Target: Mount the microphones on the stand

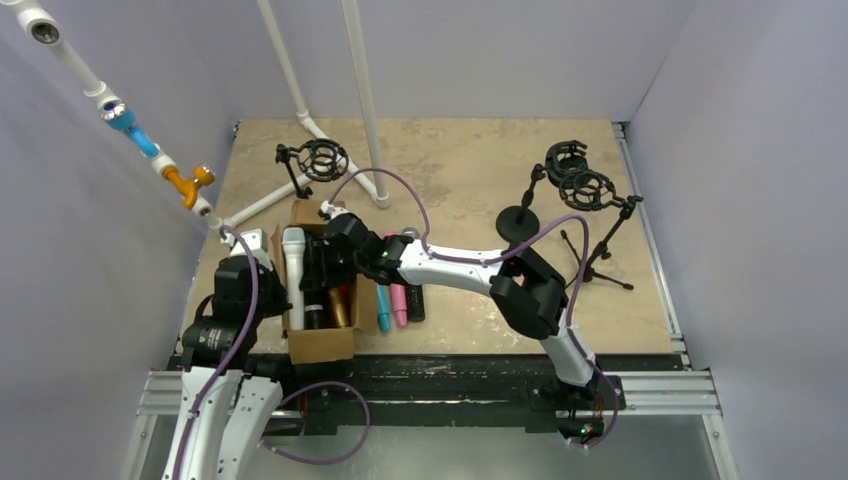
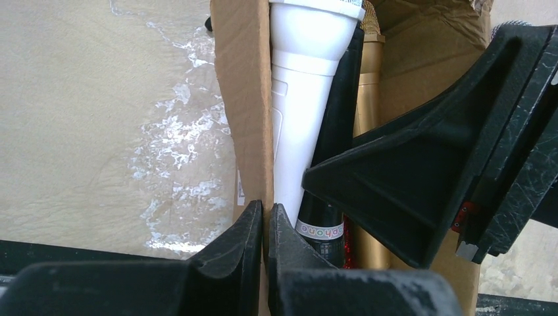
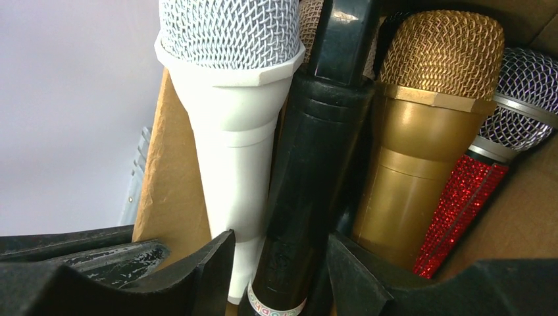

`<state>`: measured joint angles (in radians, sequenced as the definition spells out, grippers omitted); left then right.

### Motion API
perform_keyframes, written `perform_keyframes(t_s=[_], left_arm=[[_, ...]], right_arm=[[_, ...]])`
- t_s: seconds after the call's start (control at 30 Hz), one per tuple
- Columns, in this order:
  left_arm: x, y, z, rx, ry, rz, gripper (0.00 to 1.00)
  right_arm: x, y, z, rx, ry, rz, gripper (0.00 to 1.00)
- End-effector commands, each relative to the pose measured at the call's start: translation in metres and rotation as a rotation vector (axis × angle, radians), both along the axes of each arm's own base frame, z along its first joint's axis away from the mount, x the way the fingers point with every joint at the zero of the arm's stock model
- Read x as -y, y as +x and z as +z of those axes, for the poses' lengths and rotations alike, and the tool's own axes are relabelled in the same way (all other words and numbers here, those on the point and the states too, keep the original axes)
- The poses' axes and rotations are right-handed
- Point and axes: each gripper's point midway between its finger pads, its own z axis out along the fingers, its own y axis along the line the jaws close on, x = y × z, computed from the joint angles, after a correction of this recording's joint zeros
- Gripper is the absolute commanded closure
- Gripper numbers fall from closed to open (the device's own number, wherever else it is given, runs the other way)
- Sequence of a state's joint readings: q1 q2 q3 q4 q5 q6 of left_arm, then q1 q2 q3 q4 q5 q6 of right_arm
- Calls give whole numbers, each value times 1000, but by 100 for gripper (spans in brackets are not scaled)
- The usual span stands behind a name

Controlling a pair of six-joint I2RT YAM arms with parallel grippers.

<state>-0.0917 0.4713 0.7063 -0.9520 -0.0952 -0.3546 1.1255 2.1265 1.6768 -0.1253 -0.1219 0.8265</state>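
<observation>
Black microphone band reads "phone" upside down; left pincer pinches box.

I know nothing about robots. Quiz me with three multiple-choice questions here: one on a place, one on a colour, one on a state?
1. Where is the white microphone? A) in the cardboard box B) on a stand C) on the table
2. Which colour microphone sits between the right gripper's fingers? A) gold B) black C) pink
3. The left gripper is: A) wide open B) shut on the box's wall C) holding a microphone
Answers: A, it lies inside the box; B, the fingers flank the black microphone; B, its fingers pinch the cardboard.
</observation>
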Motion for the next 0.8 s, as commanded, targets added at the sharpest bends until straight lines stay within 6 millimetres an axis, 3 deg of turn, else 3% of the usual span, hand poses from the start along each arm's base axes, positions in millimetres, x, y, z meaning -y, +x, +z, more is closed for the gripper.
perform_keyframes(t_s=[0.0,0.13,0.3,0.47,0.57,0.67,0.77], left_arm=[[15,20,32,150,-64,-53,100],[16,20,32,152,-65,-56,100],[16,20,30,147,-65,-60,100],[17,21,31,147,-68,-65,100],[17,21,31,146,-66,-63,100],[16,20,31,146,-65,-61,100],[15,21,31,146,-59,-60,100]], right_arm=[[-26,2,32,43,125,5,46],[-22,8,30,65,99,-29,53],[-18,7,65,114,220,-35,55],[-28,10,39,77,144,-31,53],[-26,9,49,87,199,-33,76],[-17,12,76,134,235,-62,98],[-8,12,101,173,261,-72,100]])
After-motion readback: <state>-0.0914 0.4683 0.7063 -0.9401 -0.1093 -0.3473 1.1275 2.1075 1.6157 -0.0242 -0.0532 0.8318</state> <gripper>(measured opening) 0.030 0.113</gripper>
